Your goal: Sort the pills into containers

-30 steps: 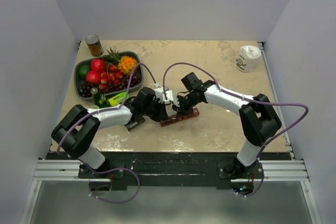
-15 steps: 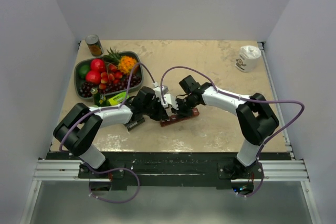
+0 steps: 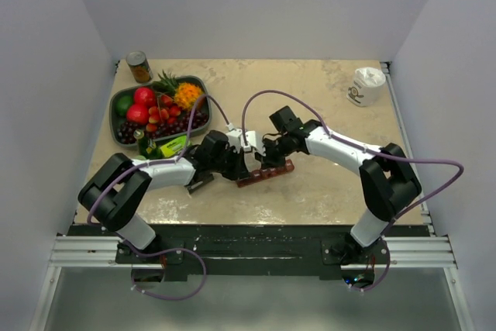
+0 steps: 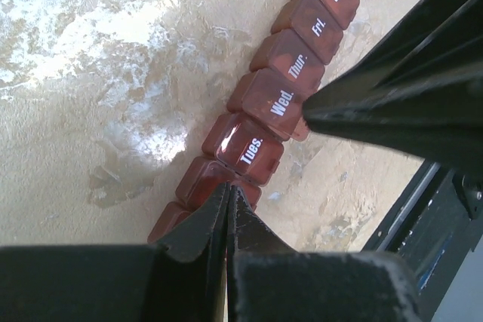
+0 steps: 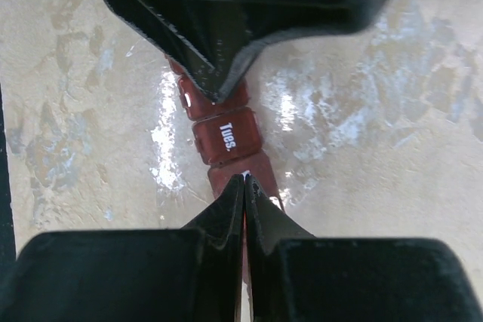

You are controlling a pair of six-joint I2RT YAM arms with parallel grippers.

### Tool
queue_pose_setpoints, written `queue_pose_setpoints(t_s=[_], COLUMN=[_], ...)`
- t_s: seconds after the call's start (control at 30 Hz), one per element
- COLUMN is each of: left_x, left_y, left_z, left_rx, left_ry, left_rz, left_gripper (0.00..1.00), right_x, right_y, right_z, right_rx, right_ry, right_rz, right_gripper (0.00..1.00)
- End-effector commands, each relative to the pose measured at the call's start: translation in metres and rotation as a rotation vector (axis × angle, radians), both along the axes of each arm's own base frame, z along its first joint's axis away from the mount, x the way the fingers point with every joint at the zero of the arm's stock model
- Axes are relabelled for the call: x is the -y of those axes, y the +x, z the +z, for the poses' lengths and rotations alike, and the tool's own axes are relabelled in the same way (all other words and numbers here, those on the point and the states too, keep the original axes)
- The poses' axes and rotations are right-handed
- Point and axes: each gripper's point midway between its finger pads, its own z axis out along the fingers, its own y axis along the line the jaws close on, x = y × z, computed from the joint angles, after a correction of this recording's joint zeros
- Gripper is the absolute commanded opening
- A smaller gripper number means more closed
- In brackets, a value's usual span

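The containers (image 3: 279, 170) are a dark red strip of day-labelled compartments lying at the table's middle, lids facing up. In the left wrist view my left gripper (image 4: 228, 186) is shut, its tips resting on the compartment just below the "Tues." lid of the containers (image 4: 290, 54). My right gripper (image 5: 245, 179) is also shut and empty, tips pressing the lid beside "Tues." on the containers (image 5: 226, 135). From above, the left gripper (image 3: 246, 163) and the right gripper (image 3: 267, 162) meet over the strip. The pills are out of view.
A dark fruit bowl (image 3: 118, 116) stands at the back left with a tin can (image 3: 139, 67) behind it. A green-yellow packet (image 3: 172, 145) lies by the left arm. A white cup (image 3: 366, 85) stands at the back right.
The right arm swung slightly left, then back to the right. Both shut grippers stayed at the strip.
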Motion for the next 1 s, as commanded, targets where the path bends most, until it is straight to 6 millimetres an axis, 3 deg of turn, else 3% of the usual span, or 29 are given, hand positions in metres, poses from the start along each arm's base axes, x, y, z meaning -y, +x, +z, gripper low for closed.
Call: queue_pose_setpoints(t_s=[0.0, 0.13, 0.27, 0.4, 0.53, 0.7, 0.97], left_x=[0.003, -0.001, -0.007, -0.009, -0.008, -0.011, -0.024], left_y=[0.001, 0.002, 0.004, 0.004, 0.003, 0.004, 0.014], left_z=[0.015, 0.020, 0.032, 0.035, 0.033, 0.035, 0.063], left_rx=[0.035, 0.045, 0.070, 0.075, 0.069, 0.085, 0.176], left_ry=[-0.054, -0.064, -0.083, -0.091, -0.093, -0.097, -0.111], left_rz=[0.002, 0.021, 0.048, 0.051, 0.045, 0.050, 0.083], left_gripper=[0.04, 0.04, 0.04, 0.04, 0.04, 0.04, 0.05], right_x=[-0.006, -0.005, 0.001, 0.014, 0.021, 0.016, 0.006], right_y=[0.003, -0.003, -0.008, -0.006, -0.001, 0.001, 0.001], right_z=[0.023, 0.009, -0.019, -0.049, -0.062, -0.051, 0.009], right_rx=[0.021, -0.038, -0.115, -0.148, -0.147, -0.145, -0.076], right_ry=[0.083, 0.068, 0.010, -0.095, -0.142, -0.112, 0.029], right_rz=[-0.015, -0.029, -0.064, -0.119, -0.148, -0.141, -0.084], right_gripper=[0.02, 0.02, 0.01, 0.01, 0.01, 0.00, 0.01])
